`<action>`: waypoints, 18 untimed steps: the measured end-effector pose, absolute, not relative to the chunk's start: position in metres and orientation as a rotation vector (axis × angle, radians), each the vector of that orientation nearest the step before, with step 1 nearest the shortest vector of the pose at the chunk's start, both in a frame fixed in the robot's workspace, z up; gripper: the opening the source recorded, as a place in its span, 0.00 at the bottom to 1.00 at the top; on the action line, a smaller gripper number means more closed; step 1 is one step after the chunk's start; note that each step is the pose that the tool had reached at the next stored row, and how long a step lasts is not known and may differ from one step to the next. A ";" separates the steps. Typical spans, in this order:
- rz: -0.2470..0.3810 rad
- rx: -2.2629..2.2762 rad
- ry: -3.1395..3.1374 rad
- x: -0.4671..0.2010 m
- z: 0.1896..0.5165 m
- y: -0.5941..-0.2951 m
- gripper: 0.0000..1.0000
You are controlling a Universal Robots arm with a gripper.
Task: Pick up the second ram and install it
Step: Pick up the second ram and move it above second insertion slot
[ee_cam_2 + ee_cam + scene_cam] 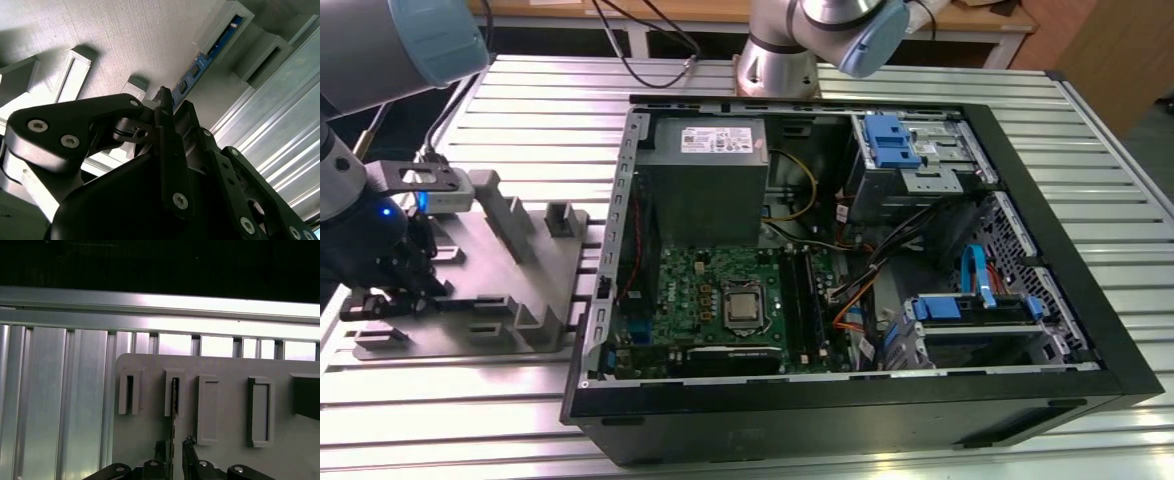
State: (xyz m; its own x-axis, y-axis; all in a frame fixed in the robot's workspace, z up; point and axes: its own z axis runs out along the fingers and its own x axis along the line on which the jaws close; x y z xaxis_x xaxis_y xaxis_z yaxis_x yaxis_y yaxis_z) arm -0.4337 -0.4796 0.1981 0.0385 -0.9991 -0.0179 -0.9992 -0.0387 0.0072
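Tilt is the risk here: the gripper (175, 442), jaws narrowly apart, straddles the ram (175, 400) standing on edge in the grey holder (227, 452), and an off-centre squeeze could jam it there.

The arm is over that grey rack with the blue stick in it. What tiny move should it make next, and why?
Probably close the gripper on the second ram. In the first wrist view the stick stands on edge in a slot of the grey rack. The gripper straddles it, open, with a gap on each side, so nothing holds it yet.
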 end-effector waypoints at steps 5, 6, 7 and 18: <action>0.028 -2.258 2.173 -0.434 0.201 -0.480 0.25; 0.028 -2.257 2.174 -0.434 0.201 -0.480 0.25; 0.028 -2.253 2.179 -0.434 0.201 -0.480 0.25; 0.028 -2.220 2.212 -0.434 0.200 -0.480 0.25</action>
